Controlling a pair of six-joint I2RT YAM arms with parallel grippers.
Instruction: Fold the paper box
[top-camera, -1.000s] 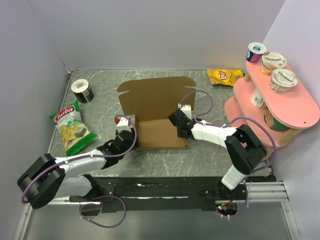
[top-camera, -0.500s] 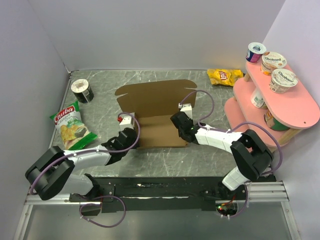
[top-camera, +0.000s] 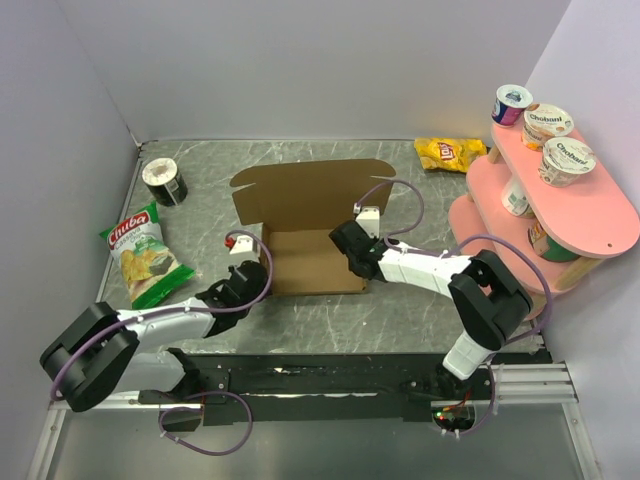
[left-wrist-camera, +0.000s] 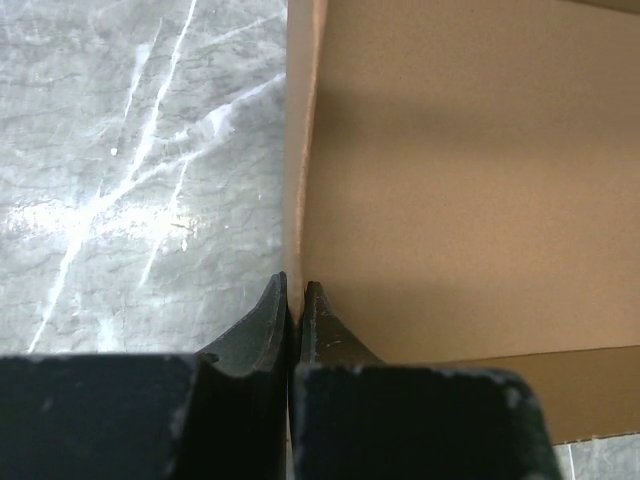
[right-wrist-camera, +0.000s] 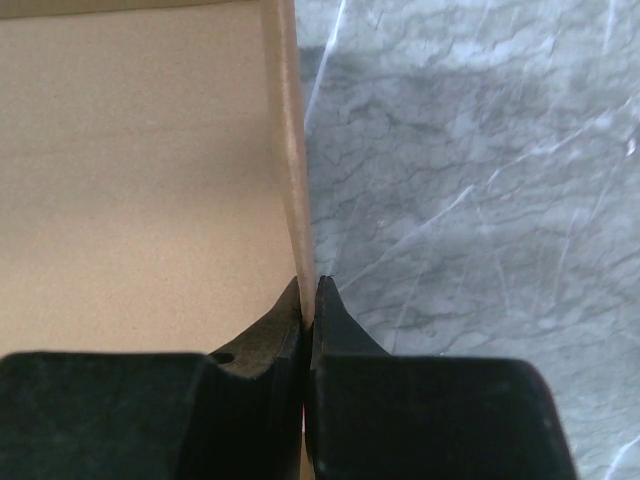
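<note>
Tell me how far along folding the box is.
Roughly midway. Done: the box has both side walls standing. In hand: the left claw pinches the left wall, and the right claw pinches the right wall. Left: the big lid flap at the back is open, not yet folded over.

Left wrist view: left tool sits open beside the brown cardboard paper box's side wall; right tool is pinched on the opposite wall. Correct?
No. The left tool is shut on the side wall of the brown cardboard paper box, pinching its edge; the left wrist view shows it. The right tool is pinched on the opposite wall.
</note>
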